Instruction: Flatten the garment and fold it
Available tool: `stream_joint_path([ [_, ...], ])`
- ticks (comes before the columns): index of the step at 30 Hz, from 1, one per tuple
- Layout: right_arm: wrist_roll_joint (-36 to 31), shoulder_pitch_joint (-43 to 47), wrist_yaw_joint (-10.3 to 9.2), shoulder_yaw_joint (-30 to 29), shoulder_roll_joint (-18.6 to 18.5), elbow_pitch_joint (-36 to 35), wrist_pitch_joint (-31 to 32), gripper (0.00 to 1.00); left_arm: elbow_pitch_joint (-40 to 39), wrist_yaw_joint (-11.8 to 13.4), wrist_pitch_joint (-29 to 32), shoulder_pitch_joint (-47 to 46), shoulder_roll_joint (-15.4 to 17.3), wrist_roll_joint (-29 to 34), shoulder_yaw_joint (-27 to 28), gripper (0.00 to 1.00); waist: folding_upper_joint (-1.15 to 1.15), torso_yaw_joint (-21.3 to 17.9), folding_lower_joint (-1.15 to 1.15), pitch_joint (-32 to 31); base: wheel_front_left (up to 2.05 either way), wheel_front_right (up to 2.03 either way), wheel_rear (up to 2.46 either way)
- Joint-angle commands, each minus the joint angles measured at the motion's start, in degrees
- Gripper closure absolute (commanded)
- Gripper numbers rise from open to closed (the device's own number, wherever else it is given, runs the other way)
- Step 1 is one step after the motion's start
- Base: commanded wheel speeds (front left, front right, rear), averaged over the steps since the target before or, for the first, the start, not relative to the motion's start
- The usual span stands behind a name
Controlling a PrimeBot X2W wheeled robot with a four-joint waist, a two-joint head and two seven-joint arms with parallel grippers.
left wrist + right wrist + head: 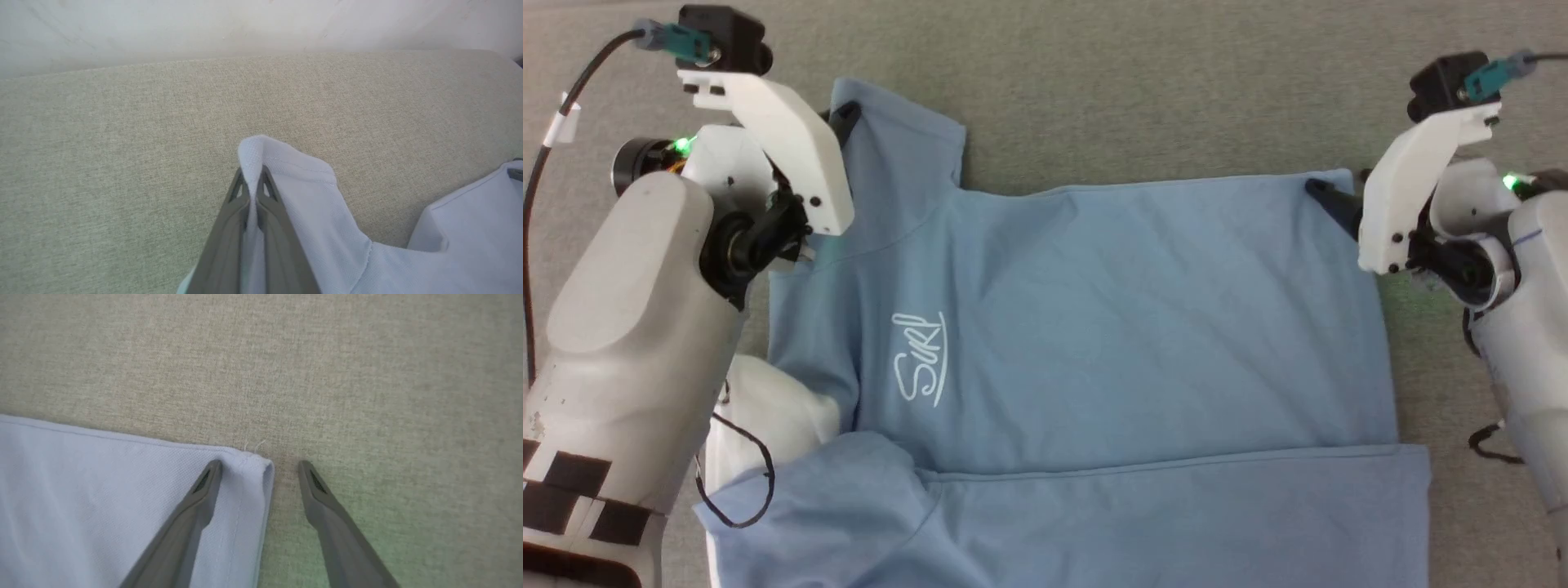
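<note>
Blue garment point(1094, 327) has its sleeve cuff clamped in the left gripper point(252, 176), while the right gripper point(259, 467) straddles its hem corner, splayed wide. It's spread out on a beige woven surface point(367, 375), pale wall point(204, 24) beyond it.

Light blue garment point(1111, 327) lies spread on the worktop point(1176, 82) — white script logo point(920, 359) facing up, a folded-over band near it.

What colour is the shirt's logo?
The logo is white, on the blue shirt; clearest in head view.
</note>
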Motion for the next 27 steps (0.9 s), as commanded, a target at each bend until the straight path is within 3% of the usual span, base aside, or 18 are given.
stream_joint_path([
  [1,-0.07,0.01,-0.04,1.41,0.36,3.12,1.33,0.04,-0.83,-0.44,-0.63,0.76,-0.28,0.22,-0.04,1.0,0.0,1.92,0.0,1.4,0.0,0.0,0.0],
  [2,0.26,-0.14,-0.04,2.03,0.38,4.74,2.42,0.56,-1.14,-0.44,-0.76,1.01,-0.29,0.18,-0.07,1.0,0.0,2.15,0.0,1.37,0.0,0.0,0.0],
  [3,0.71,-0.23,-0.04,2.68,0.37,6.24,3.96,0.84,-1.39,-0.43,-0.94,1.27,-0.28,0.03,0.01,1.0,0.0,2.29,0.0,1.31,0.0,0.0,0.0],
  [4,1.08,-0.3,-0.04,3.44,0.24,7.4,5.58,1.0,-1.57,-0.47,-1.07,1.53,-0.24,-0.09,0.05,1.0,0.0,2.4,0.0,1.18,0.0,0.0,0.0],
  [9,2.25,-1.67,-0.04,6.56,-1.69,6.48,7.05,1.0,-2.18,-0.37,-2.77,2.69,0.8,0.05,0.53,1.0,0.0,2.24,0.0,-0.41,0.0,0.0,0.0],
  [20,-0.07,-3.37,-0.04,2.69,-5.35,-2.07,-13.3,1.0,-3.97,2.09,-9.89,4.37,5.82,1.49,4.42,1.0,0.0,0.86,0.0,-8.4,0.0,0.0,0.0],
  [27,-0.38,5.74,-0.04,1.99,-5.05,-6.32,-18.09,1.0,-11.2,4.56,-12.69,15.17,8.08,-0.38,6.45,1.0,0.0,0.5,0.0,-13.32,0.0,0.0,0.0],
])
